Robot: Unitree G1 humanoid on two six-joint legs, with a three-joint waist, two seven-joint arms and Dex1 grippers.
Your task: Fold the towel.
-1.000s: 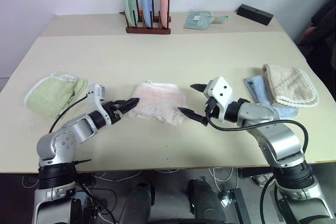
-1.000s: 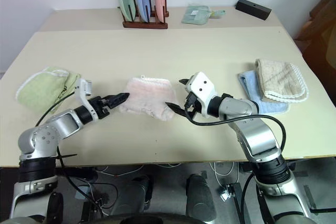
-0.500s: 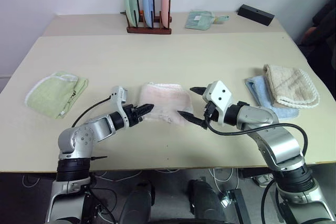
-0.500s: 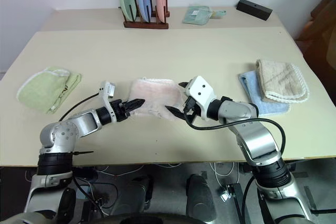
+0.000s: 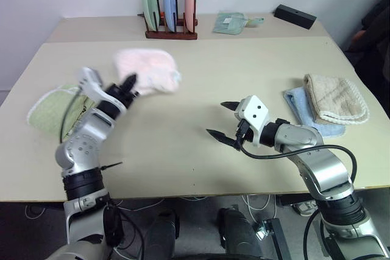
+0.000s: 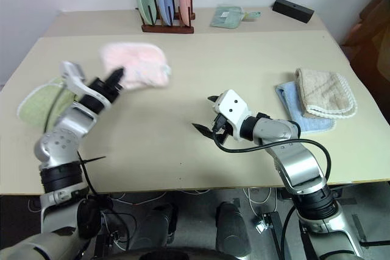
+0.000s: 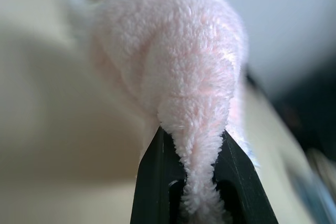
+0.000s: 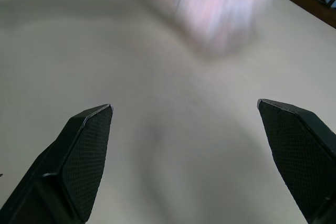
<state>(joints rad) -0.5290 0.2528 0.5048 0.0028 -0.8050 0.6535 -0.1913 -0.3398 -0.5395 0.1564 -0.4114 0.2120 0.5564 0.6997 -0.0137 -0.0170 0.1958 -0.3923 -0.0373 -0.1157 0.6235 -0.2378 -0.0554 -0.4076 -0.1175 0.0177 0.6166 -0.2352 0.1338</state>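
While clamped on a bunched fold of the towel (image 5: 148, 71), left gripper (image 5: 130, 81) raised off the table (image 5: 201, 71), forearm angled up and away from the body, black fingers (image 7: 157, 182) pinching pink terry between them in the left wrist view. Towel lifted clear of the table, hanging in a blurred pink clump from the fingertips, left of the table's middle and nearer the plate rack (image 5: 171, 31) than the front edge. Light green towel (image 5: 58, 109) flat on the table just beside the left forearm, on its outer side. Toward the table's middle, right gripper (image 5: 221, 120) held low over bare tabletop, elbow bent, wrist turned inward so the pincer points toward the left arm; fingers (image 8: 84, 156) spread wide apart, nothing between them, well apart from the towel. Further right, beige towel (image 5: 336, 106) lying on a blue cloth (image 5: 300, 103) near the table's right edge. At the back of the table, right of the plate rack, a small teal dustpan and brush and a dark box (image 5: 295, 15).
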